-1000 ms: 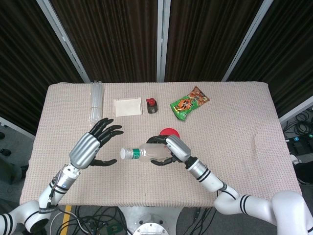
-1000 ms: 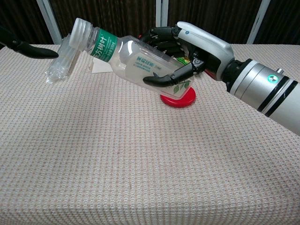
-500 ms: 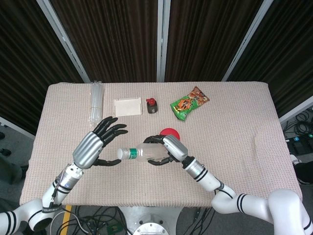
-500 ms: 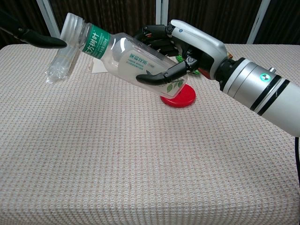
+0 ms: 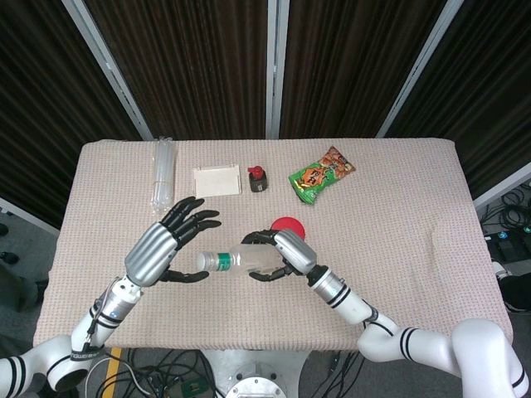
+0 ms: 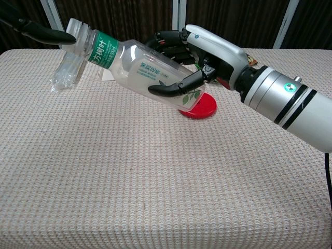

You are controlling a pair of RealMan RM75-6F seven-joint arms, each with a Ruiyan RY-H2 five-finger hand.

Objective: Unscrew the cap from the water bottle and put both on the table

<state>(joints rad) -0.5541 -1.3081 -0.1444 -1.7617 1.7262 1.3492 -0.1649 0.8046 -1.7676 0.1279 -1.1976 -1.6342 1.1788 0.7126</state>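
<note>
Your right hand [image 5: 286, 253] grips the water bottle [image 5: 241, 260] tilted above the table [image 5: 398, 207]; left hand [image 5: 170, 245] fingers spread, thumb tip at the cap [image 6: 78, 31], not gripping

Left hand [image 6: 39, 32]: cut off by chest view's top-left edge, only dark fingertips visible. Cap [image 6: 77, 31] of water bottle [image 6: 140, 67]: clear, blurred against plastic sleeve [image 6: 66, 65] behind; contact with left fingers undeterminable. Red disc [image 6: 199, 107]: partly hidden by bottle base. Snack packet [image 5: 321, 174] print: too small to read.
</note>
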